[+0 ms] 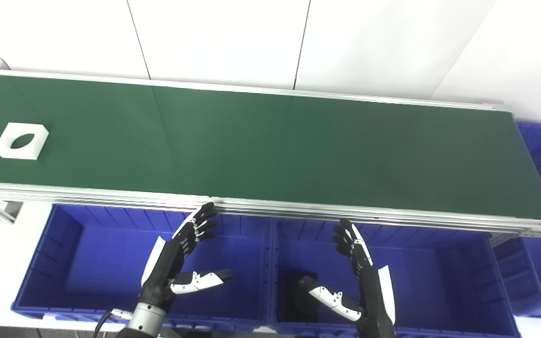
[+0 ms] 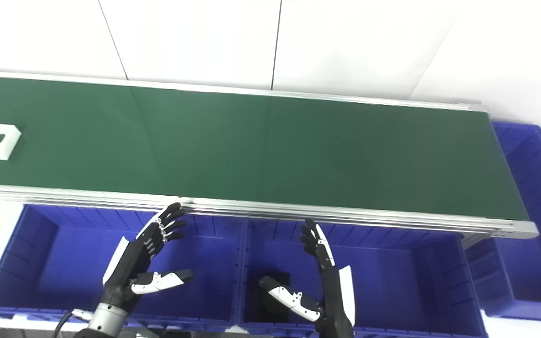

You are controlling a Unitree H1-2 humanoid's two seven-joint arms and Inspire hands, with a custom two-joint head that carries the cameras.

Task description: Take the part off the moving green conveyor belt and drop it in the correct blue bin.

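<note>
Left eye view showed your left hand (image 1: 176, 263) and right hand (image 1: 359, 277) low in frame over the bins (image 1: 87, 253), fingers spread wide, empty. Part (image 1: 21, 140) sat far left on the belt (image 1: 270, 145). You were waiting; next you needed a timed reach.

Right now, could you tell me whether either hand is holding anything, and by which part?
Nothing is held. The left hand and right hand hover open above the blue bins; the white part lies untouched on the belt.

A long green conveyor belt (image 1: 270, 145) carries one white square part (image 1: 21, 140) with an oval hole, near its left end.
</note>
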